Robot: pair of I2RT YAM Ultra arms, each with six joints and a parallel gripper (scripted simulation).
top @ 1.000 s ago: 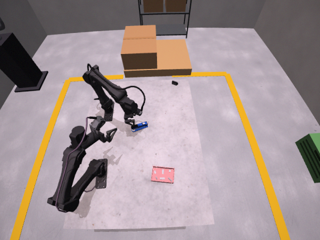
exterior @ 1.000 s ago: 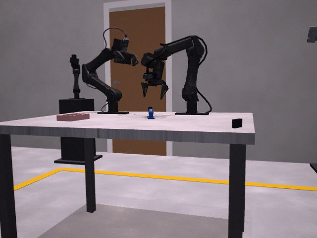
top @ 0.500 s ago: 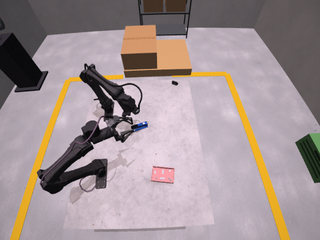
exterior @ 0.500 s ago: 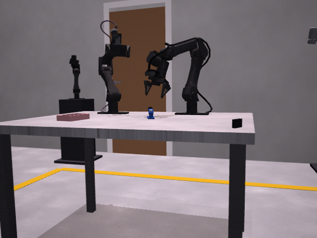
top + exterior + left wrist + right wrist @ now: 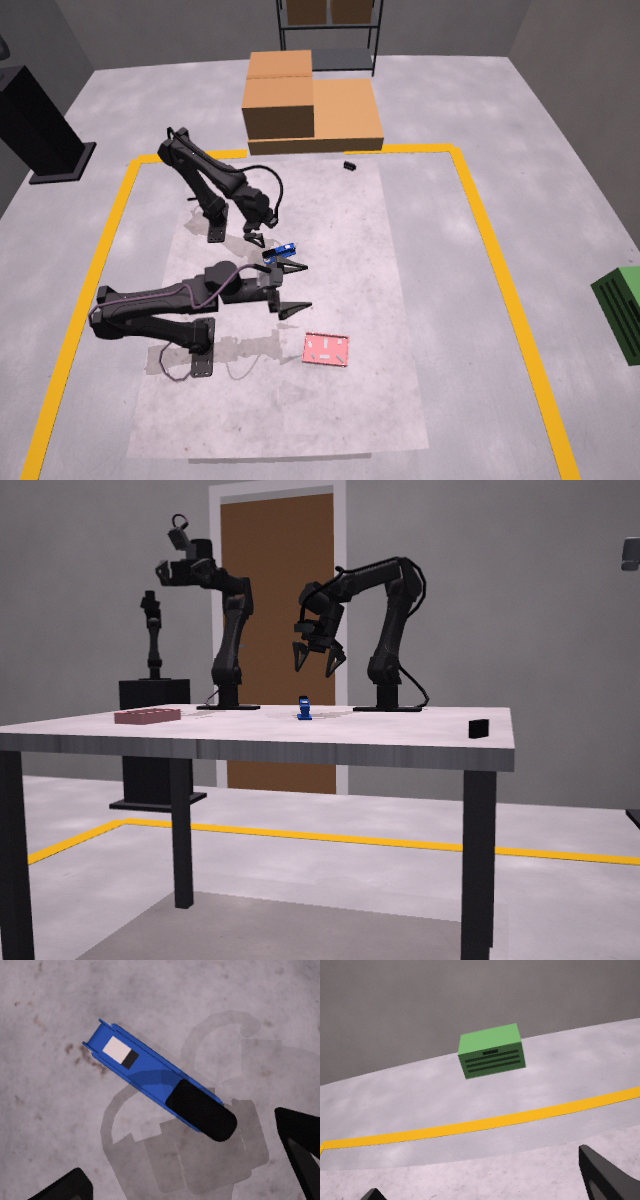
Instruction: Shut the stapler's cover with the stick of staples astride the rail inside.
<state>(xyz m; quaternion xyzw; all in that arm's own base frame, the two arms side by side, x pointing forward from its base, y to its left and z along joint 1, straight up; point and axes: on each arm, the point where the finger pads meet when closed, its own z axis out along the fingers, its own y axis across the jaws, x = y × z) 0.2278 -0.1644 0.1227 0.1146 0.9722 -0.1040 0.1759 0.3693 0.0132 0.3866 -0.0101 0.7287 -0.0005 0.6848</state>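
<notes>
The blue stapler (image 5: 279,252) with a black end lies on the table and also shows in the exterior view (image 5: 304,707). In the left wrist view the stapler (image 5: 160,1082) lies diagonally below the camera with its cover down along the body. The stick of staples is hidden. My left gripper (image 5: 175,1153) (image 5: 313,671) is open and empty, hovering above the stapler, apart from it. My right gripper (image 5: 308,285) (image 5: 164,573) (image 5: 475,1181) is open and empty, raised high over the table and pointing away from the stapler.
A pink tray (image 5: 325,349) with several small pieces lies at the table's front. A small black block (image 5: 349,165) sits near the far edge. A green toolbox (image 5: 491,1050) stands on the floor beyond the yellow line. Cardboard boxes (image 5: 310,103) stand behind the table.
</notes>
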